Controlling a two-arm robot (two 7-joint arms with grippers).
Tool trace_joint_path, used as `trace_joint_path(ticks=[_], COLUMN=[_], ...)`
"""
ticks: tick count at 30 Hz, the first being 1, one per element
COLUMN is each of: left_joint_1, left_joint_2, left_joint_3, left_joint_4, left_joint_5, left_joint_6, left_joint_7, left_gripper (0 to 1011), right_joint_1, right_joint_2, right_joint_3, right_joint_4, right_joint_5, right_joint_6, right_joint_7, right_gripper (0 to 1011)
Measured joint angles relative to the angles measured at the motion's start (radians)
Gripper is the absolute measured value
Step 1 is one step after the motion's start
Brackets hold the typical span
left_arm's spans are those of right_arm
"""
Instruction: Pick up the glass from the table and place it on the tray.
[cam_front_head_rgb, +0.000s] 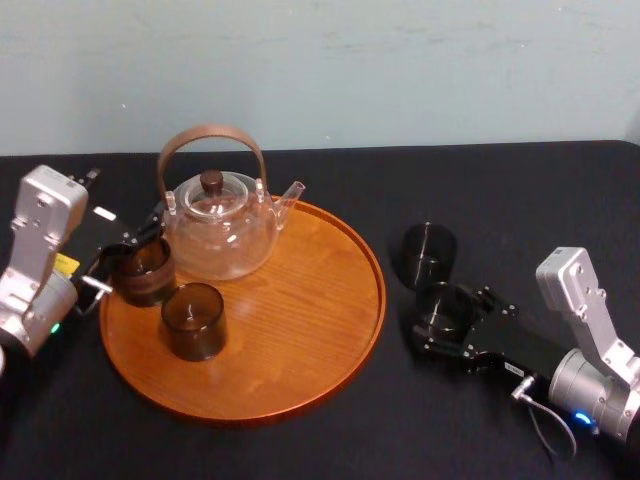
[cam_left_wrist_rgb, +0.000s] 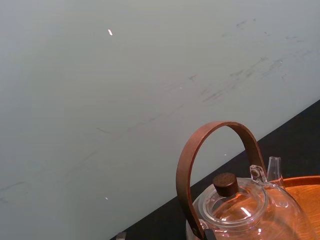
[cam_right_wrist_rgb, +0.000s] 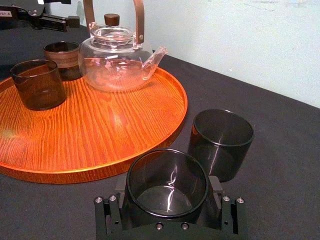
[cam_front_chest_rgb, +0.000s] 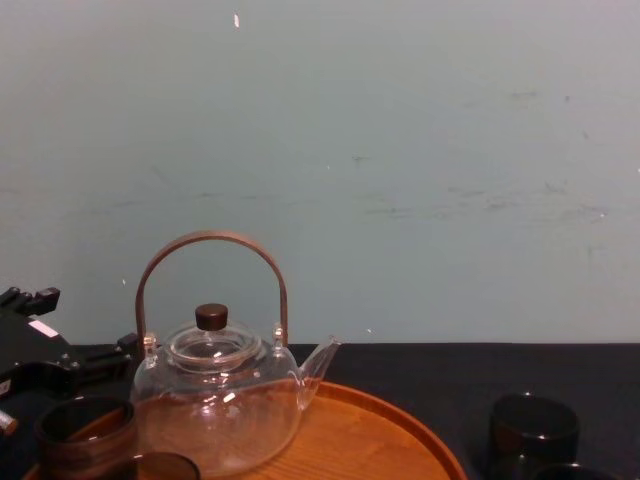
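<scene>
A dark smoked glass (cam_front_head_rgb: 443, 305) (cam_right_wrist_rgb: 167, 182) stands on the black table right of the tray, between the fingers of my right gripper (cam_front_head_rgb: 440, 318) (cam_right_wrist_rgb: 167, 192), which is open. A second dark glass (cam_front_head_rgb: 428, 252) (cam_right_wrist_rgb: 222, 142) stands just behind it, free. The round orange-brown tray (cam_front_head_rgb: 320, 330) (cam_right_wrist_rgb: 100, 135) (cam_front_chest_rgb: 380, 440) carries a clear glass teapot (cam_front_head_rgb: 220, 225) (cam_right_wrist_rgb: 115, 62) (cam_front_chest_rgb: 215, 400) and two brownish glasses (cam_front_head_rgb: 192, 320) (cam_front_head_rgb: 140, 272). My left gripper (cam_front_head_rgb: 128, 250) (cam_front_chest_rgb: 35, 355) is above and behind the glass on the tray's left rim.
The teapot's tall brown handle (cam_front_head_rgb: 210, 135) (cam_left_wrist_rgb: 210, 145) rises at the back of the tray. The tray's front right half (cam_front_head_rgb: 300, 350) is bare wood. A pale wall (cam_front_chest_rgb: 400, 150) closes the table's far side.
</scene>
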Motion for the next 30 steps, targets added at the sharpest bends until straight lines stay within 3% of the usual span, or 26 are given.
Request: trace_joint_path(ticks=[30], left_joint_1=[0.0], left_joint_2=[0.0], left_joint_3=[0.0], left_joint_4=[0.0], left_joint_5=[0.0], left_joint_6=[0.0], left_joint_7=[0.0], left_gripper=[1001], right_joint_1=[0.01], right_joint_2=[-0.005], right_joint_3=[-0.004], right_joint_4=[0.013], right_joint_5=[0.011], right_joint_6=[0.013], right_joint_7=[0.012], right_gripper=[1002])
